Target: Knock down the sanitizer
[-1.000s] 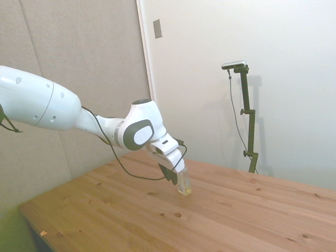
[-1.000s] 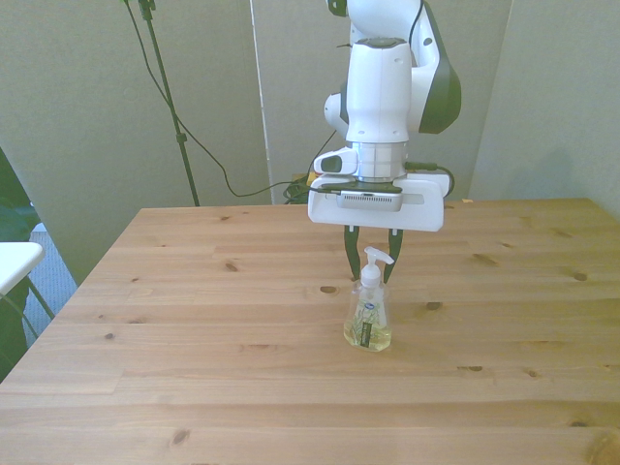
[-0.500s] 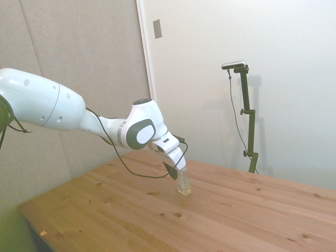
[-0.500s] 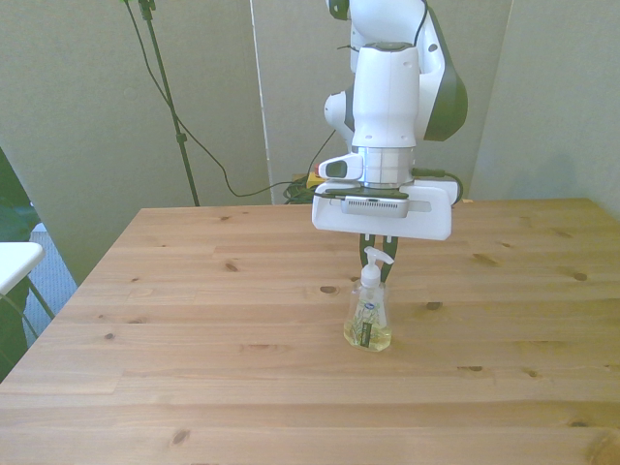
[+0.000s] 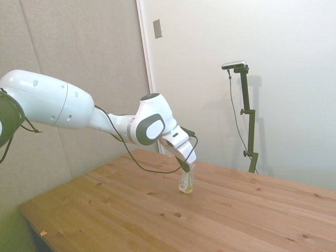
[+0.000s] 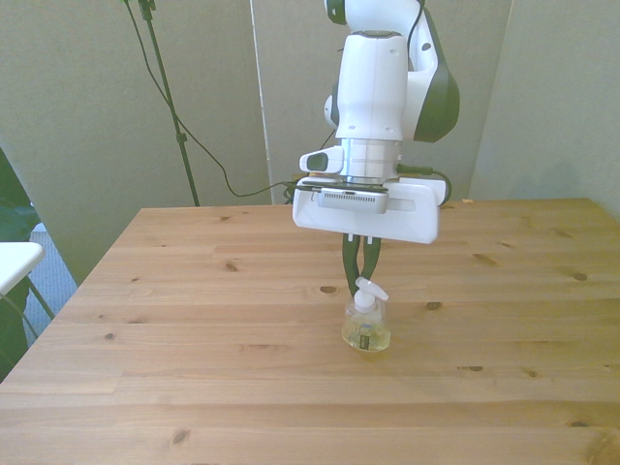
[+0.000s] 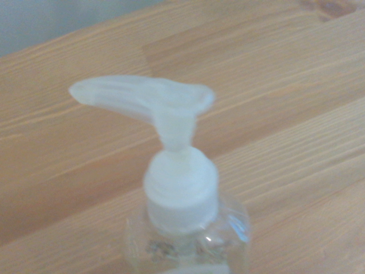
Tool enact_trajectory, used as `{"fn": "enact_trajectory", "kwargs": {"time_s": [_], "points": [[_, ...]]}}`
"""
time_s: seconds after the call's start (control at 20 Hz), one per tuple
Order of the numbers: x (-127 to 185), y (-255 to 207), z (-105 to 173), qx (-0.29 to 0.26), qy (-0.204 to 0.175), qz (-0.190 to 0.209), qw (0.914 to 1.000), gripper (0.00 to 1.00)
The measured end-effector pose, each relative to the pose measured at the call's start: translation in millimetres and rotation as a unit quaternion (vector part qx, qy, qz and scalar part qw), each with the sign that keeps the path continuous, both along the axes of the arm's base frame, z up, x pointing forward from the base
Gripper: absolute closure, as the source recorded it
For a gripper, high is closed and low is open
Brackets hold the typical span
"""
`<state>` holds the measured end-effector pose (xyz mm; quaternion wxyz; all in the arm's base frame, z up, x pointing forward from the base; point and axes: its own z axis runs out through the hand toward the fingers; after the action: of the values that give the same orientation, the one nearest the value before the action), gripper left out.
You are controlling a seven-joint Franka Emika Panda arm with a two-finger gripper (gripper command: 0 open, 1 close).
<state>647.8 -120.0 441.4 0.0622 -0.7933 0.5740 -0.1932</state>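
Note:
The sanitizer (image 6: 366, 325) is a small clear bottle with yellowish liquid at its base and a white pump top. It stands near the middle of the wooden table (image 6: 194, 320) and tilts away from the arm, its pump top leaning toward the front camera. My gripper (image 6: 359, 279) is shut, empty, right behind the pump top and touching it or nearly so. In the side view the gripper (image 5: 185, 167) presses at the top of the leaning sanitizer (image 5: 186, 182). The wrist view shows the sanitizer's pump top (image 7: 165, 105) from close by, above the clear bottle.
Bare wooden tabletop surrounds the bottle on all sides. A white object (image 6: 15, 263) sits beyond the table's edge at the front view's left. Walls and a cable stand are behind the table.
The fingers have closed from open. The gripper has moved forward and slightly up against the bottle's top, and the upright sanitizer now tilts away from the arm.

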Motion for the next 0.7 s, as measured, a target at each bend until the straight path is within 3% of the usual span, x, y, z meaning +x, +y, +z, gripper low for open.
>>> {"fn": "enact_trajectory", "kwargs": {"time_s": [0.7], "points": [[23, -38, 11, -0.012, -0.032, -0.042, 0.9985, 1.0]]}}
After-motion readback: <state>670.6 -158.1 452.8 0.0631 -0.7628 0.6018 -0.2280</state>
